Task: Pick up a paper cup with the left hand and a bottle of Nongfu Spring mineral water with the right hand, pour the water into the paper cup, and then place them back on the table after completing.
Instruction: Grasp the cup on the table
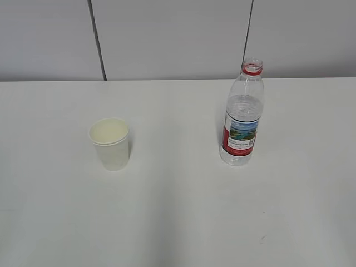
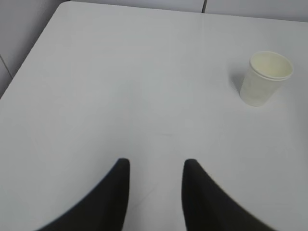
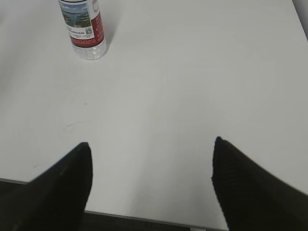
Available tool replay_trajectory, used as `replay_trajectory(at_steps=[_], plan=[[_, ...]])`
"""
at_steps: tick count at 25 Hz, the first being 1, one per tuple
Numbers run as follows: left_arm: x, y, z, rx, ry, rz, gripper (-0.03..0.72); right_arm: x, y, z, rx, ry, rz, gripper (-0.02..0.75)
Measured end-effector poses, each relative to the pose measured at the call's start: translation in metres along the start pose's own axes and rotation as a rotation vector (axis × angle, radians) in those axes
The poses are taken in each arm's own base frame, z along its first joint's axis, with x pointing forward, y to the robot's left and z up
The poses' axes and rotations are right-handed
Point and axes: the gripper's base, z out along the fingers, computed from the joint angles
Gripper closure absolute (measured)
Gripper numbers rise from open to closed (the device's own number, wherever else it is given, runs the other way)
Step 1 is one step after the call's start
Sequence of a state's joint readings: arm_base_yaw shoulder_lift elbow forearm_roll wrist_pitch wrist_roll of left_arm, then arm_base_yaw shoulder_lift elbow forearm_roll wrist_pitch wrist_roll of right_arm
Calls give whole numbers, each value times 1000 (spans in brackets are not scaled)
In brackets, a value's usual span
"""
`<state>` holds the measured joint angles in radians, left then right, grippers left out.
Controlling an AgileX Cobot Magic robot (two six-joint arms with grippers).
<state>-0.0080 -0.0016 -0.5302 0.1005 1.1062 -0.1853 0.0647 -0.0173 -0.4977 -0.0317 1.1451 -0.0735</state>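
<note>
A pale paper cup [image 1: 111, 143] stands upright on the white table [image 1: 178, 211], left of centre. It also shows in the left wrist view [image 2: 266, 78], far right of my left gripper [image 2: 155, 163], which is open and empty above bare table. A clear uncapped water bottle [image 1: 241, 115] with a red-and-picture label stands upright right of centre, holding clear water. Its lower part shows in the right wrist view [image 3: 83, 29], far ahead and left of my right gripper [image 3: 151, 144], which is wide open and empty over the table's near edge. Neither arm shows in the exterior view.
A grey panelled wall [image 1: 178, 33] runs behind the table's far edge. The table's left edge [image 2: 29, 62] shows in the left wrist view, and its near edge [image 3: 144, 216] shows in the right wrist view.
</note>
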Motion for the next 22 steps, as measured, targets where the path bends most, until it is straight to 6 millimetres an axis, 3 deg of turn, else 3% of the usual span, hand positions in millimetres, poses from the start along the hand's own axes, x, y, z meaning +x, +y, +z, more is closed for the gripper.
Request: replay_trajectory(at_steps=[22], plan=[[0, -1, 0, 7, 0, -3, 450, 0, 0, 0, -3, 0, 1, 166]])
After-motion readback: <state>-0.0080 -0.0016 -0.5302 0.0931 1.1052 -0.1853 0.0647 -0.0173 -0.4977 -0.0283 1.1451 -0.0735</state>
